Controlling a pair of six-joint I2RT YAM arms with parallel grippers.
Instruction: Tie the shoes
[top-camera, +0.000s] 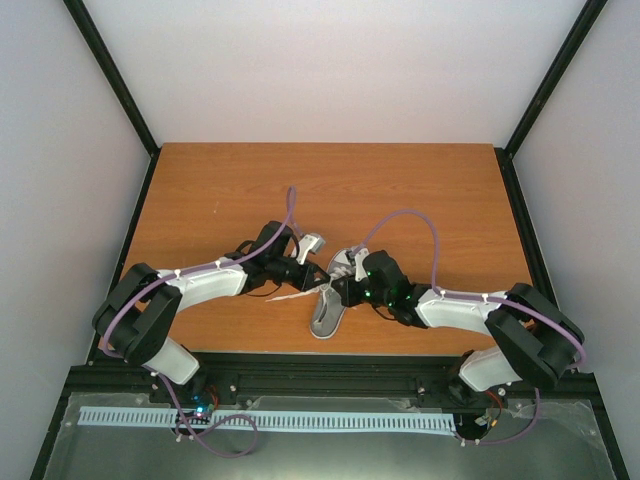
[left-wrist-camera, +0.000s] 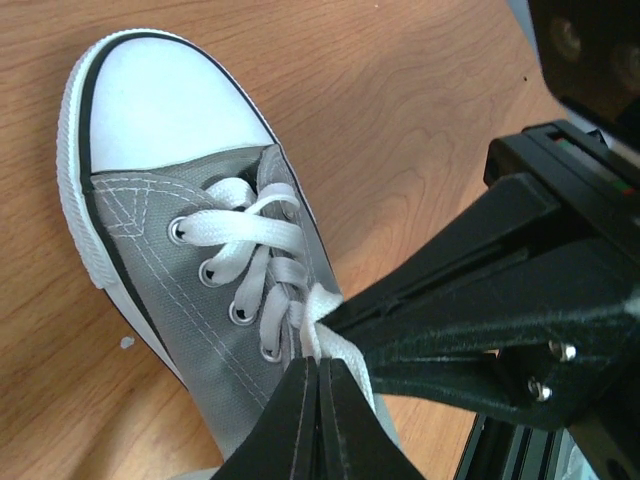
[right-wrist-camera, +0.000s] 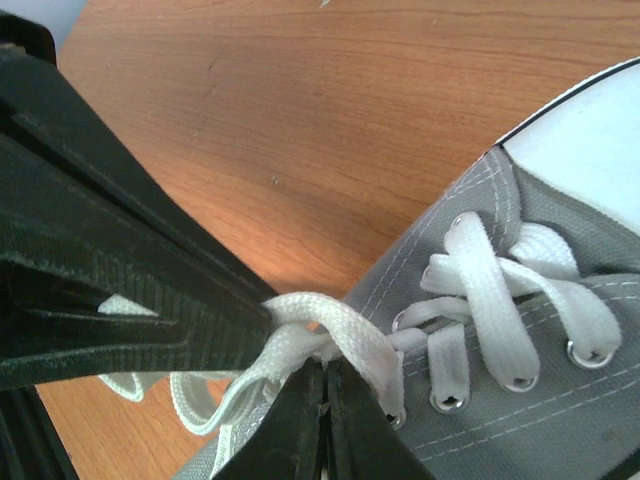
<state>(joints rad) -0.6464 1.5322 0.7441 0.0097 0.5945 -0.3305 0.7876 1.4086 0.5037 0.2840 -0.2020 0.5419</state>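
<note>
1. Sneaker (top-camera: 333, 295) sits mid-table (top-camera: 220, 190), centre of the top view, between the two arms.
2. Left gripper (left-wrist-camera: 318, 378): fingers pressed together at the bottom centre of its wrist view, pinching a strand of the laces (left-wrist-camera: 250, 232) just below the lowest eyelets.
3. Right gripper (right-wrist-camera: 325, 388): also closed tight, nipping the laces at the crossover. The two tips almost touch each other.
4. Step in hand, as I judge it: forming or cinching the first knot. To do it well, pull the two strands apart sideways and low, with even tension. Hold the grip firm so the flat lace doesn't slip. Don't lift, or the light shoe will drag or tip.
5. Loose lace loops lie at lower left in the right wrist view; keep them clear of the fingers.
6. Long axis in the top view: heel at lower centre, toe cap (left-wrist-camera: 160, 100) up and slightly right, pointing away from the arm bases. The toe points upper left in the left wrist view and upper right in the right wrist view.
</note>
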